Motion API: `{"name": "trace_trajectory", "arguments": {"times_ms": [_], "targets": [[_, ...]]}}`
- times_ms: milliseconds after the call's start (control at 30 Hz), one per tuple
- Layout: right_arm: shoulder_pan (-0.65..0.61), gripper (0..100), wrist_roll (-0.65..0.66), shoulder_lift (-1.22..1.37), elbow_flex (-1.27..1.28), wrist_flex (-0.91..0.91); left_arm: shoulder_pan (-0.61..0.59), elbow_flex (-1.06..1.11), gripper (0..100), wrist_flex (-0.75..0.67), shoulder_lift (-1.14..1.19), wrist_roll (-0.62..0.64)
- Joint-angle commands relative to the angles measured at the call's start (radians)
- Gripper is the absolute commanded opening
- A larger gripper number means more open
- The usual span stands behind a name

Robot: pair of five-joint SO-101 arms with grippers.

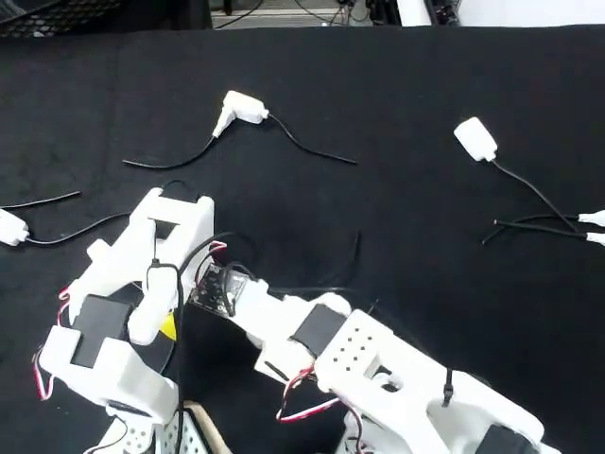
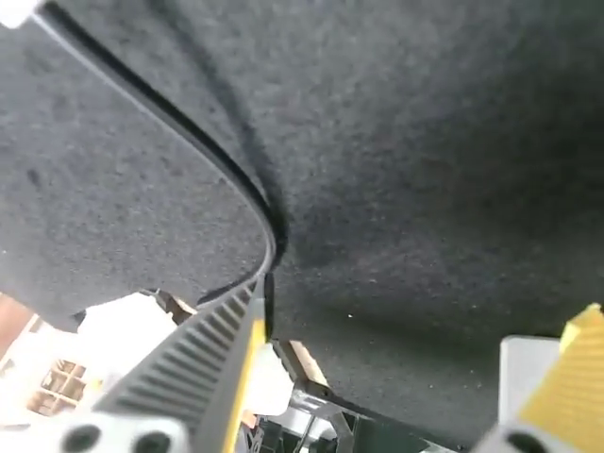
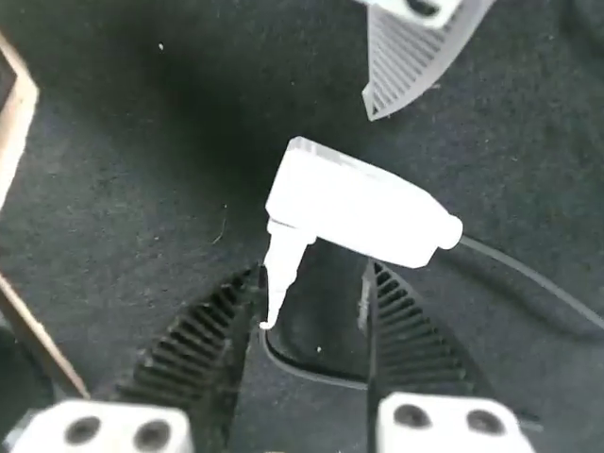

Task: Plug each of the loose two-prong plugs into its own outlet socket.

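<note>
Nearest to the wrist camera, the right gripper [image 3: 313, 283] stands open, its two ribbed fingers [image 3: 193, 363] spread apart over the black cloth [image 3: 113, 170]. A white plug [image 3: 363, 212] lies on the cloth just past the fingertips. Its prong [image 3: 281, 276] points into the gap between the fingers, close against one of them; whether it touches I cannot tell. The plug's thin black cable [image 3: 528, 278] runs away from its other end. Beyond the plug hangs another ribbed finger [image 3: 406, 57], probably of the other arm.

The left gripper [image 2: 425, 311] is open too and holds nothing. One ribbed finger [image 2: 189, 363] and one yellow-tipped finger [image 2: 566, 377] are wide apart above the cloth. A black cable [image 2: 203, 151] curves across the cloth and ends near the ribbed fingertip.

From above, the left arm [image 1: 142, 274] sits at about 7 o'clock and the right arm [image 1: 321, 331] comes in from 5 o'clock; their grippers meet close together near the table's middle. A second plug [image 1: 241, 109] lies at 11 o'clock with its cable [image 1: 312, 149] trailing toward the centre. A third plug [image 1: 475, 139] lies at 2 o'clock, well apart from the arms. A fourth plug [image 1: 9, 227] is at the 9 o'clock edge. At 3 o'clock two small white ends [image 1: 594, 227] close off thin cables.
</note>
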Motion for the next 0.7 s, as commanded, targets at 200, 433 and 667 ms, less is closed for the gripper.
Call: {"name": "trace_trajectory", "arguments": {"times_ms": [200,433,667], "targets": [[-0.012,15.8,-0.044,-0.008,0.044,-0.066,-0.027,-0.021,45,-0.005,-0.026,-0.002],[-0.011,11.1,-0.046,-0.008,0.140,-0.190,-0.202,0.005,45,-0.094,-0.025,-0.002],[-0.011,8.5,-0.046,-0.008,0.156,-0.213,-0.237,0.008,45,-0.107,-0.025,-0.002]]}}
